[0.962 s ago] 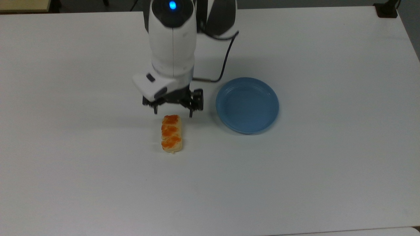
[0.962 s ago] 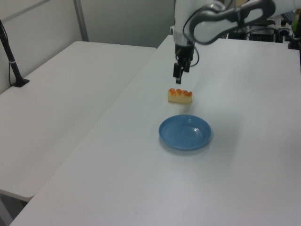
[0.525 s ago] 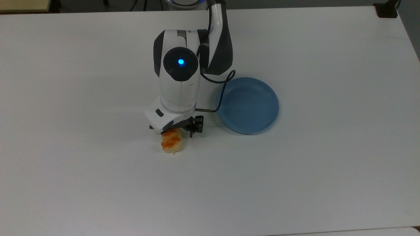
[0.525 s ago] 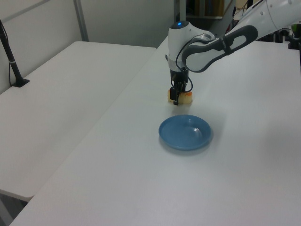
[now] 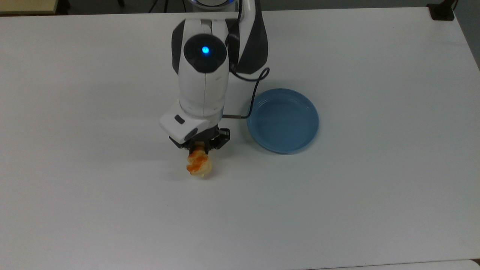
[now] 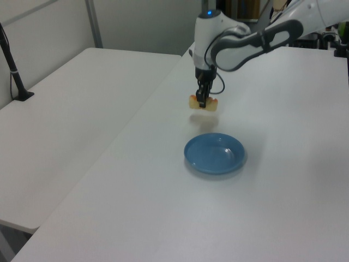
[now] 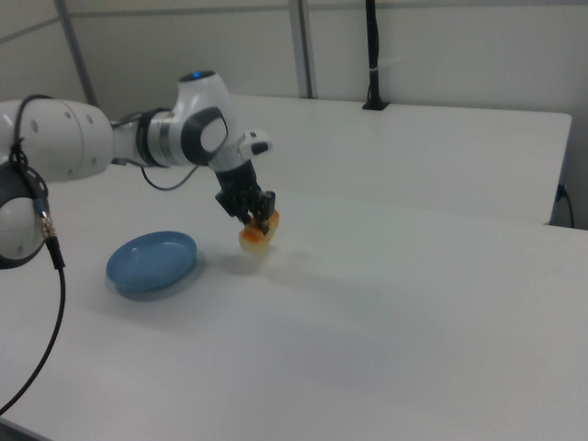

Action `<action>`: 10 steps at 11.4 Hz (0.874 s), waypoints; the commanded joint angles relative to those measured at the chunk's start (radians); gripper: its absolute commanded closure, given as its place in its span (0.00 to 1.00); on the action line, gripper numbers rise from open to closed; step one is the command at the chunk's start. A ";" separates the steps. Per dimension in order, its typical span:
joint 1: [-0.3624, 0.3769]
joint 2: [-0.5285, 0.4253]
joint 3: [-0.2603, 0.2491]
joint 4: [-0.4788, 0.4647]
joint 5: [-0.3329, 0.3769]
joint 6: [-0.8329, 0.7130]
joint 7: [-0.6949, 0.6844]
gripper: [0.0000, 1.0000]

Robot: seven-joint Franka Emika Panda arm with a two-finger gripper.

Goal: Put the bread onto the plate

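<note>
Top view: we see the gripper [image 5: 198, 149] closed on the bread [image 5: 199, 164], pinching it about the middle; one end hangs toward the top view's bottom. The plate [image 5: 282, 120] sits to the top view's right of it, apart from the bread and holding nothing. A black cable [image 5: 254, 90] loops from the arm close to the plate's rim.

Left view: the bread [image 6: 203, 103] hangs clear of the white table [image 6: 136, 180], a soft shadow beneath it. The gripper [image 6: 202, 101] clamps it across the middle of what we see. The plate [image 6: 214, 153] lies nearer the camera, well below the load.

Right view: the gripper [image 7: 254, 216] carries the bread [image 7: 256, 235] tilted, low end down. The plate [image 7: 152, 261] is at the right view's left.

Risks, as we judge them: the tilted hold could let the roll pivot or slip out during the carry. A release from this height might bounce it off the shallow rim. Squeezing harder could crush it.
</note>
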 commanded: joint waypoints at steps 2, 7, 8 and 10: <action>0.089 -0.209 -0.001 -0.035 0.014 -0.170 -0.021 0.59; 0.348 -0.187 -0.015 -0.044 0.006 -0.259 0.123 0.58; 0.399 -0.149 -0.035 -0.052 -0.002 -0.253 0.154 0.57; 0.414 -0.064 -0.035 -0.052 -0.008 -0.245 0.178 0.54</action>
